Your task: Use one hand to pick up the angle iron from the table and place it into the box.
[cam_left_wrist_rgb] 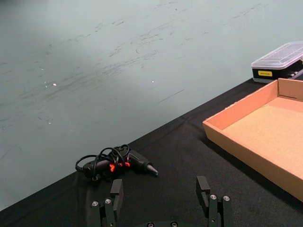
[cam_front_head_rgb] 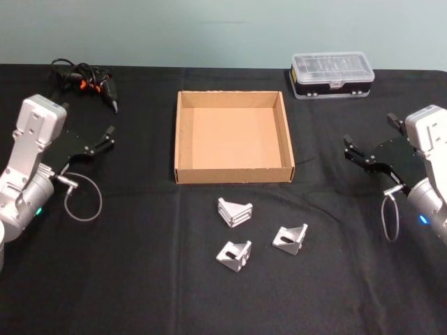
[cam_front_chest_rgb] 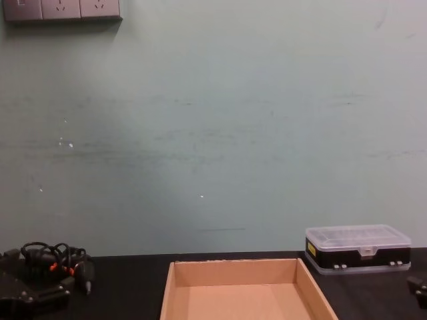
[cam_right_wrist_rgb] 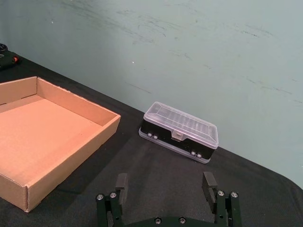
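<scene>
Three silver angle irons lie on the black table (cam_front_head_rgb: 140, 279) in front of the box: one (cam_front_head_rgb: 235, 211) nearest it, one (cam_front_head_rgb: 234, 255) closer to me, one (cam_front_head_rgb: 290, 239) to the right. The tan cardboard box (cam_front_head_rgb: 184, 132) (cam_left_wrist_rgb: 246, 151) (cam_right_wrist_rgb: 71, 142) (cam_front_chest_rgb: 172, 293) sits empty at the table's middle. My left gripper (cam_front_head_rgb: 108, 137) (cam_left_wrist_rgb: 161, 194) hovers open at the left, well away from the irons. My right gripper (cam_front_head_rgb: 351, 151) (cam_right_wrist_rgb: 165, 187) hovers open at the right, also apart from them.
A black case with a clear lid (cam_front_head_rgb: 332, 75) (cam_right_wrist_rgb: 179, 131) (cam_front_chest_rgb: 357, 248) stands at the back right. A black tool with a coiled cord and orange marks (cam_front_head_rgb: 87, 82) (cam_left_wrist_rgb: 116, 161) (cam_front_chest_rgb: 57, 263) lies at the back left. A pale green wall rises behind the table.
</scene>
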Controlling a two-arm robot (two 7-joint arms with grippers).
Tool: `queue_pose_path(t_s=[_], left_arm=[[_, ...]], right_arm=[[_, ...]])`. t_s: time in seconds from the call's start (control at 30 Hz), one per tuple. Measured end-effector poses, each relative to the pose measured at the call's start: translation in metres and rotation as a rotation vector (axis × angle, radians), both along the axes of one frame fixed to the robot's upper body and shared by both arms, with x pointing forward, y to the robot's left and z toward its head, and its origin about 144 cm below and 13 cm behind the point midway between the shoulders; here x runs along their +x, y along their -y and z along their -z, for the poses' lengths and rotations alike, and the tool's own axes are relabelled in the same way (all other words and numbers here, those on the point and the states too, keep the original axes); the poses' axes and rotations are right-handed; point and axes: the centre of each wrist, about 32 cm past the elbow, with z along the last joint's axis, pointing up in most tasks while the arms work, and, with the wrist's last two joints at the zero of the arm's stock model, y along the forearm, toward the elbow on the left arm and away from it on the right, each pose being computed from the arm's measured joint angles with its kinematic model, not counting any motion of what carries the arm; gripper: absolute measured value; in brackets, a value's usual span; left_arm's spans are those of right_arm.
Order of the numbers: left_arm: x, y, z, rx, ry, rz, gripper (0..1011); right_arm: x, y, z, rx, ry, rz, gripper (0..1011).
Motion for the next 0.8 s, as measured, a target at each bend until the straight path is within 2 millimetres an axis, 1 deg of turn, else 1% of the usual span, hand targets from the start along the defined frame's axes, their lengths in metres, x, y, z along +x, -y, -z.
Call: queue_pose_path(t_s=[0.8], left_arm=[[0.0000,0.0000,0.0000,0.000,0.000,0.000,1011]], right_arm=[[0.0000,0.0000,0.0000,0.000,0.000,0.000,1003]])
